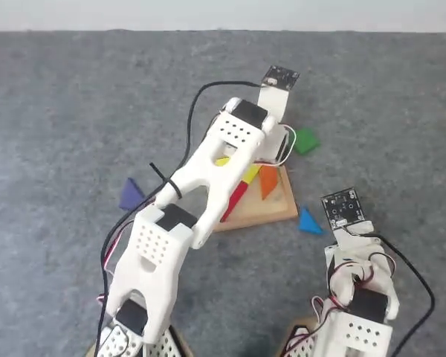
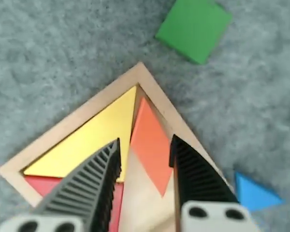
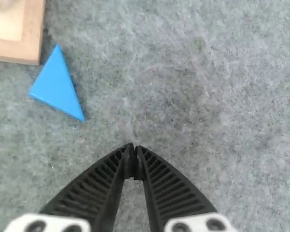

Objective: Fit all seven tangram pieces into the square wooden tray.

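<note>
Grey felt covers the table, and it is nearest the arms' bases that the right hand (image 3: 134, 164) hangs, fingers pressed together on nothing, over bare felt just short of the tray (image 1: 271, 208). A blue triangle (image 3: 57, 87) lies flat near the tray's closest corner, with open felt all round it, so it looks easy to come down on. A purple triangle (image 1: 131, 195) lies well apart from the tray on its opposite side. Inside the tray a yellow triangle (image 2: 87, 140) sits snug along one wall, an orange piece (image 2: 152, 145) runs beside it into the far corner, and a red piece (image 2: 43, 186) borders the yellow; bare wood beside the orange piece leaves room for more. Above the orange piece hovers the left hand (image 2: 145, 159), fingers spread about the piece's width and gripping nothing, probably to nudge it square against the wall. Beyond the tray's far corner, a green square (image 2: 195, 26) lies on the felt.
</note>
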